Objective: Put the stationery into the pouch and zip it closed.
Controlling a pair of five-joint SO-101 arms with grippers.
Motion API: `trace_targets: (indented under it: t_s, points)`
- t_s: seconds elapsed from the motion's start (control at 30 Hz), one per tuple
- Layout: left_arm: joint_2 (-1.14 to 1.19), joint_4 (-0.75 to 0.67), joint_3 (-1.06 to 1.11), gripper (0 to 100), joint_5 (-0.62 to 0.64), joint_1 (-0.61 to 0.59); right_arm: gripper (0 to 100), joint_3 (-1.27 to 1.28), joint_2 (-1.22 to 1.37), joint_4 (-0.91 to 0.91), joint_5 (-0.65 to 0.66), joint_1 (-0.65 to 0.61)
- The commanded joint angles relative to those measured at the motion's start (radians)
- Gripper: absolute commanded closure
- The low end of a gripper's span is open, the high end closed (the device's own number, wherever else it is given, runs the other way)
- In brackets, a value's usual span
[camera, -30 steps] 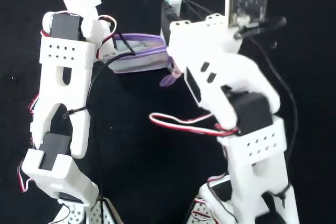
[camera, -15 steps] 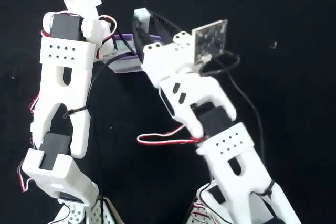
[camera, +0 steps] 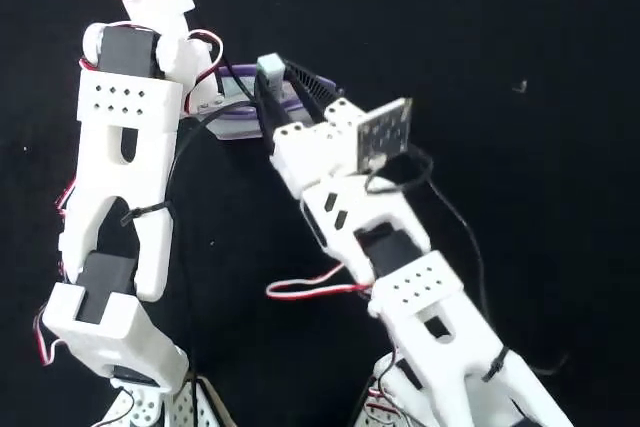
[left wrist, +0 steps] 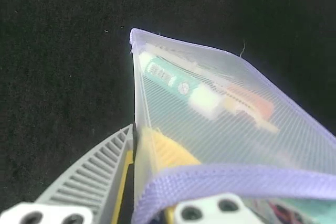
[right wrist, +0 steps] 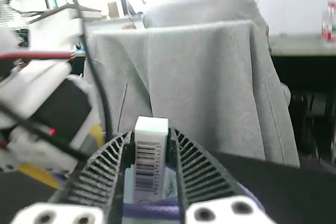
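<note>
A translucent pouch (camera: 240, 115) with purple trim lies at the far middle of the black table. My left gripper (left wrist: 137, 129) is shut on the pouch's (left wrist: 220, 119) rim, pinching the mesh wall near the opening. Through the wall I see a teal item (left wrist: 168, 75), a white piece (left wrist: 206, 100) and an orange item (left wrist: 251, 106) inside. My right gripper (camera: 275, 82) hovers right over the pouch, shut on a white eraser (camera: 270, 68) with a barcode sleeve. The eraser (right wrist: 149, 166) stands upright between the ribbed fingers (right wrist: 100, 171), with the purple rim (right wrist: 157, 203) just beneath.
The left arm (camera: 115, 167) stands tall at the table's left, close beside the right arm (camera: 390, 257). A red and white cable (camera: 310, 289) loops between them. The black cloth (camera: 540, 127) to the right is bare. A grey draped chair (right wrist: 210, 77) stands behind the table.
The right arm has swung left and down with the eraser, from the pouch's right end to just above its opening. The left arm has kept still.
</note>
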Motion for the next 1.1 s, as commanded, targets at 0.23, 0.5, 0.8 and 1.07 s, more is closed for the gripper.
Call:
trace_targets:
  t_s: [0.23,0.5,0.8,1.07]
  points:
    - [-0.038,0.0,-0.012,97,-0.018,-0.047,77.5,0.058,-0.024,-0.097,0.043,-0.052]
    - [-0.041,-0.026,-0.016,97,-0.021,-0.111,77.6,0.028,-0.091,-0.044,0.178,-0.014]
    - [-0.038,-0.058,-0.012,97,-0.023,-0.162,77.6,-0.337,-0.246,0.681,0.328,0.038]
    - [-0.038,-0.058,-0.012,97,-0.023,-0.159,77.6,-0.11,-0.173,0.569,0.365,0.08]
